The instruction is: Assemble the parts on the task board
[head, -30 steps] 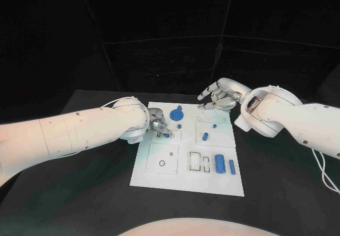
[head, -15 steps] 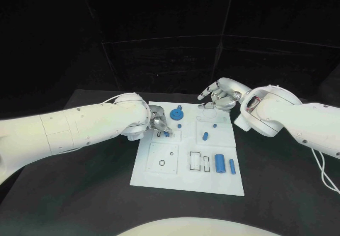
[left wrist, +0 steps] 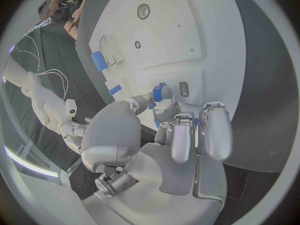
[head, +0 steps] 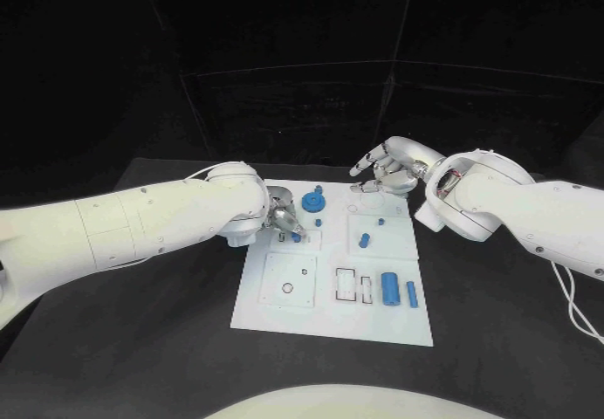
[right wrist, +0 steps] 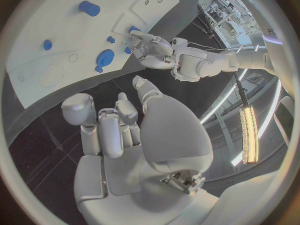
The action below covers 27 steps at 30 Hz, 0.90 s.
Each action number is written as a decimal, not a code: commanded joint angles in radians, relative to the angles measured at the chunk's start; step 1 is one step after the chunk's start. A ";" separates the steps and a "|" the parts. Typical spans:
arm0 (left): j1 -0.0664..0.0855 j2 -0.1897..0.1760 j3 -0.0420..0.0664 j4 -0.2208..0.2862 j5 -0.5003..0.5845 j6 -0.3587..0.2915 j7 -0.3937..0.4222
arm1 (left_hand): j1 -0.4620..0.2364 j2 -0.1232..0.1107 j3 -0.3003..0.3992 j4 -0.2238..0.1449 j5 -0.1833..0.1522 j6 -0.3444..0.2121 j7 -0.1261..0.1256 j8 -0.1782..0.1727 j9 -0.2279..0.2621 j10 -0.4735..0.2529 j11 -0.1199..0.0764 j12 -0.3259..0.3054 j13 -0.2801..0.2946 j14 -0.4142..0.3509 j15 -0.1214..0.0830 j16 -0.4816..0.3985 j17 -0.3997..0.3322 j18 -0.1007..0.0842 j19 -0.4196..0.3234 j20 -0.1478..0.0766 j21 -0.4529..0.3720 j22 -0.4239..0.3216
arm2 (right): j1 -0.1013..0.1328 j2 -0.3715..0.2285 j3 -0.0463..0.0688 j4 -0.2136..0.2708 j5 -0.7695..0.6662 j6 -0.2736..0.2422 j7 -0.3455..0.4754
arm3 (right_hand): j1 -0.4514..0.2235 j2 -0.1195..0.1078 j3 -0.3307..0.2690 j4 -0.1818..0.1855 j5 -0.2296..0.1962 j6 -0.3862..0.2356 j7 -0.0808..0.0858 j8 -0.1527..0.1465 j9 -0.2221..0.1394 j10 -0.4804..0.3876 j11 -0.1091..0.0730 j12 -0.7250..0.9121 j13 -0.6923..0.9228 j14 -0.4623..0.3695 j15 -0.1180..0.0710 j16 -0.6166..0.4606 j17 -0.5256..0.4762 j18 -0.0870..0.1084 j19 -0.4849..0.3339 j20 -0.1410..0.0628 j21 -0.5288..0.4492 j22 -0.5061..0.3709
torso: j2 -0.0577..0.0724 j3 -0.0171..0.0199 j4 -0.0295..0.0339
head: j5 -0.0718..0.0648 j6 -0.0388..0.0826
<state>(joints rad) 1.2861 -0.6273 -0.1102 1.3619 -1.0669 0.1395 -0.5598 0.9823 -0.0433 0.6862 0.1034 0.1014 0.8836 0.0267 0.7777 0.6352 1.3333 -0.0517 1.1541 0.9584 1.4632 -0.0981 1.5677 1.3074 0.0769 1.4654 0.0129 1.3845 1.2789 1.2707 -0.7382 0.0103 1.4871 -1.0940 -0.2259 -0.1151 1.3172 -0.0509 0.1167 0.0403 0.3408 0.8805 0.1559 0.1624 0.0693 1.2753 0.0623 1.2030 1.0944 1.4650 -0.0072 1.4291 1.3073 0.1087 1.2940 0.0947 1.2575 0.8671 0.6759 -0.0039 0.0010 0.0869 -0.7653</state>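
Left hand (head: 279,218) grips a small blue part (head: 296,236) at the left edge of the white task board (head: 333,323). On that board sit a blue gear (head: 313,205), small pegs and a blue cylinder (head: 390,288). Right hand (head: 387,170) hovers over the board's far right corner on the worktop (head: 164,349), fingers curled, holding nothing.

Two bulky, glossy white arms (small dark screws dot the shells), each ending in a silver robot hand: left robot hand (head: 279,218), right robot hand (head: 390,172); a thin white cable (head: 580,307) trails the right arm.

No readable text or labels
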 commanded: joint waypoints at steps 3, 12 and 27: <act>0.001 0.003 0.000 -0.003 0.009 0.043 -0.019 | 0.003 0.009 0.095 -0.097 0.005 0.018 -0.011 0.001 0.001 0.005 0.000 0.005 0.000 0.108 -0.006 0.003 0.263 -0.018 0.021 -0.007 0.006 0.001 | 0.002 0.001 0.001 0.000 0.002 0.008 0.002 | 0.010 -0.002 0.004 0.002 0.009 -0.004 0.001 0.005 -0.002 -0.007 0.003 0.000 -0.002 0.052 -0.007 -0.003 0.006 0.016 -0.003 -0.003 -0.004 -0.001 | -0.001 0.0003 0.0009 | -0.002 -0.001; 0.001 0.006 0.000 -0.002 0.009 0.047 -0.018 | 0.005 0.008 0.097 -0.105 0.005 0.019 -0.012 0.000 0.001 0.006 -0.001 0.005 0.001 0.108 -0.007 0.003 0.263 -0.018 0.021 -0.007 0.007 0.003 | 0.002 0.001 0.001 0.000 0.002 0.009 0.003 | 0.011 -0.002 0.005 0.002 0.011 -0.004 0.001 0.006 -0.002 -0.007 0.003 0.000 -0.003 0.052 -0.007 -0.003 0.005 0.016 -0.003 -0.003 -0.004 -0.002 | -0.001 -0.0009 0.0005 | -0.002 -0.001; 0.002 0.025 0.000 -0.025 0.009 0.072 -0.043 | -0.020 0.008 0.063 -0.095 -0.001 0.028 -0.011 -0.005 0.003 0.006 0.000 0.001 -0.005 0.108 -0.006 0.003 0.263 -0.016 0.017 -0.006 -0.001 -0.009 | 0.002 0.002 0.001 0.000 0.002 0.008 0.003 | 0.011 -0.003 0.005 0.002 0.014 -0.004 0.001 0.006 -0.002 -0.008 0.003 -0.001 -0.003 0.052 -0.007 -0.004 0.005 0.016 -0.003 -0.003 -0.005 -0.002 | 0.000 -0.0006 0.0004 | -0.003 -0.004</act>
<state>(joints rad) 1.2898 -0.6054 -0.1080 1.3389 -1.0636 0.1704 -0.5802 0.9765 -0.0347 0.6760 0.0877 0.1046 0.8938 0.0298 0.7776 0.6369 1.3333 -0.0512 1.1540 0.9555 1.4632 -0.0980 1.5677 1.3074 0.0768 1.4655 0.0129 1.3882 1.2717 1.2707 -0.7369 0.0102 1.4869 -1.0940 -0.2228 -0.1157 1.3174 -0.0512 0.1166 0.0403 0.3515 0.8805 0.1558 0.1624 0.0693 1.2717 0.0661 1.2029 1.0918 1.4650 -0.0072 1.4291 1.3081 0.1087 1.2940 0.0947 1.2575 0.8661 0.6757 -0.0046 0.0020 0.0843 -0.7685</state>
